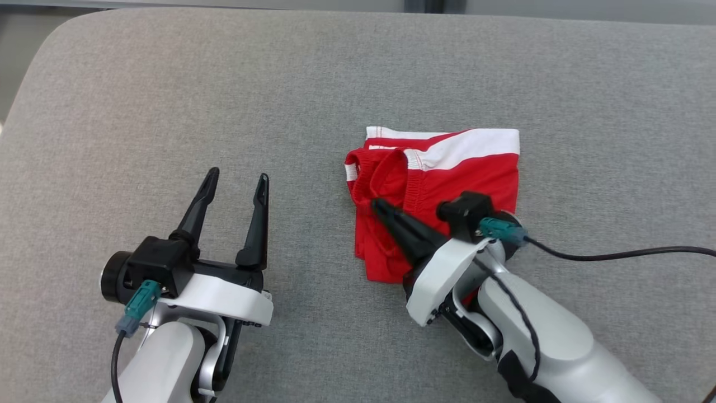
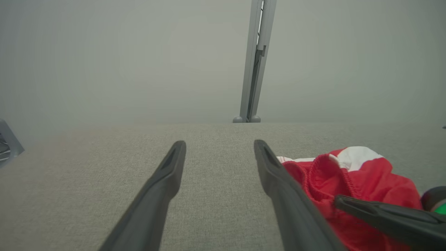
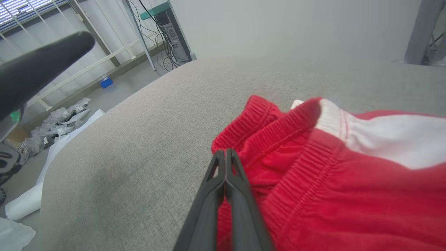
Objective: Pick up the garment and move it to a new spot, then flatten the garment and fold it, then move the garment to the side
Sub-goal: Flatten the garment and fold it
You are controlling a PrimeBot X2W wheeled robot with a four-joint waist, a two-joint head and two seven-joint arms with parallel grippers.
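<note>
garment (image 1: 447,184): red, white bands | table (image 1: 168,101): grey fabric | fingers (image 1: 257,218): black

A folded red-and-white cloth garment (image 1: 475,173) lies on the grey fabric-covered table (image 1: 224,84), right of centre.
The left gripper (image 1: 238,174) stands well to its left, apart — the right gripper (image 1: 376,204) lies across its near side, tips over its left part.

Lab or workshop: computer tower (image 3: 173,35), loose cables (image 3: 165,52), metal railing (image 3: 87,70), bagged parts (image 3: 57,116) on floor (image 3: 120,87).

head: high, looking down | wrists: low, close, skimming grey surface (image 1: 224,84) | shared: garment (image 1: 481,173)
</note>
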